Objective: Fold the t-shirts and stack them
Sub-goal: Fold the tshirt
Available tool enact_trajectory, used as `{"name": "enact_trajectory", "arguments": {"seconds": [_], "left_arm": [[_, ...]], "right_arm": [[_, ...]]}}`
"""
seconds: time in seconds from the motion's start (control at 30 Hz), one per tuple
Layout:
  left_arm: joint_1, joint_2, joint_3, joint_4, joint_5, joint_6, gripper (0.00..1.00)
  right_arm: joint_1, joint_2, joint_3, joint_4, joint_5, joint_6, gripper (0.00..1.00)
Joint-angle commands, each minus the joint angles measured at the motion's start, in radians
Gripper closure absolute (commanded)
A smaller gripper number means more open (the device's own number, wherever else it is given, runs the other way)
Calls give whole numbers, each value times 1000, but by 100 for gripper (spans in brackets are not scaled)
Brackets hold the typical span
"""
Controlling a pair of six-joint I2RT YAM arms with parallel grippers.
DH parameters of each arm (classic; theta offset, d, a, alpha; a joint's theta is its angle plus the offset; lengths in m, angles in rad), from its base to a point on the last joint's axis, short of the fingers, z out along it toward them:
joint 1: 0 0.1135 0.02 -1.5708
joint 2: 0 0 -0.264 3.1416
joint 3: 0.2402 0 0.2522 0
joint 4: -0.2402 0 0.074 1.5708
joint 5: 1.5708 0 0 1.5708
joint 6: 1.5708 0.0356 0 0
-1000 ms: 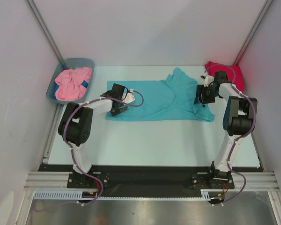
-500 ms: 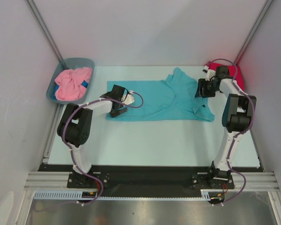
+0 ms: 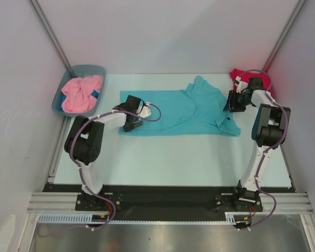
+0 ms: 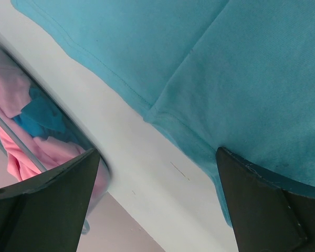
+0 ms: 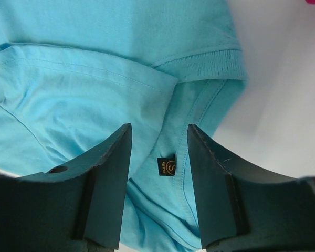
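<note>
The turquoise t-shirt (image 3: 184, 110) lies spread on the table, with its collar to the right. My left gripper (image 3: 132, 119) is open over the shirt's left hem. In the left wrist view (image 4: 157, 205) its jaws straddle the shirt's edge (image 4: 226, 79) and bare table. My right gripper (image 3: 234, 101) is open above the collar. In the right wrist view (image 5: 158, 152) the size label (image 5: 168, 167) shows between the fingers. The crimson red t-shirt (image 3: 266, 86) lies at the back right, partly hidden by the right arm. The pink t-shirt (image 3: 81, 93) is crumpled in the tub.
The grey-blue tub (image 3: 97, 71) stands at the back left, and a bit of turquoise cloth lies in it with the pink shirt. It also shows at the left of the left wrist view (image 4: 68, 131). Walls close in the table on three sides.
My right gripper has moved slightly back and to the right, still at the collar edge. The left gripper has hardly moved.
</note>
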Motion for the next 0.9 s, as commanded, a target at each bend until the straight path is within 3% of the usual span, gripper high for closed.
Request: {"name": "enact_trajectory", "arguments": {"seconds": [0.0,0.87], "left_arm": [[-17,-23,14,-28,-5,4,0],[-32,-6,29,-28,-3,1,0]], "right_arm": [[-5,16,35,0,-39,12,49],[11,66,89,-20,-72,1,60]]}}
